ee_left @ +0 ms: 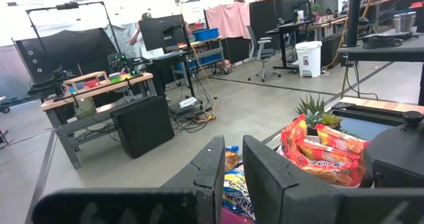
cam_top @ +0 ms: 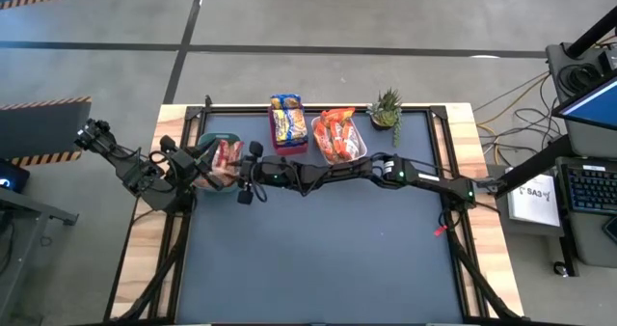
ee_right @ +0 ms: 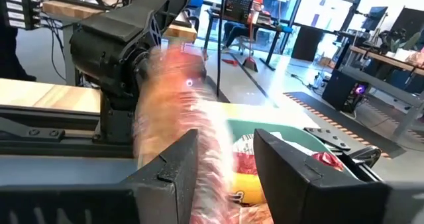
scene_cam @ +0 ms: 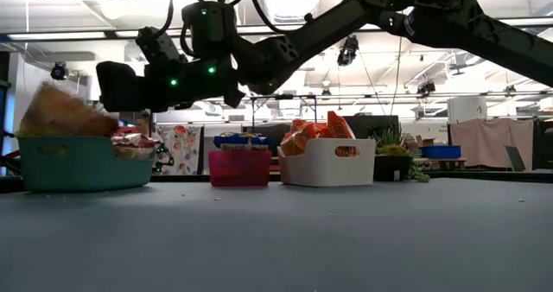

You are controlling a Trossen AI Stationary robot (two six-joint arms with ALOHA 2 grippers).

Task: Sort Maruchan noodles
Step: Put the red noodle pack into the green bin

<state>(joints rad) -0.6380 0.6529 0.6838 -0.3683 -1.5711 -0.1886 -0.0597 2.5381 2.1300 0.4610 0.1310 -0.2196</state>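
Observation:
A green bin (cam_top: 207,141) at the table's far left holds red, white and brown packets. My right gripper (ee_right: 226,136) reaches level over this bin from the right and is open. A blurred red-orange packet (ee_right: 189,118) stands in the gap between its fingers. In the low view this packet (scene_cam: 62,112) sticks up out of the green bin (scene_cam: 82,164), by the right gripper (scene_cam: 105,85). My left gripper (ee_left: 233,154) hangs level at the bin's left side, shut and holding nothing. My right gripper has the blurred red-orange packet (ee_right: 199,177) between its two fingers, which come level from the table's right. I cannot tell whether the fingers touch it. The packet stands tilted, its lower part in the green bin.
A red bin (cam_top: 287,145) with yellow-and-blue packets (cam_top: 287,119) and a white bin (scene_cam: 333,164) with orange packets (cam_top: 337,133) stand along the far edge. A small potted plant (cam_top: 386,109) is to their right. The dark mat (cam_top: 318,258) lies bare toward the near edge.

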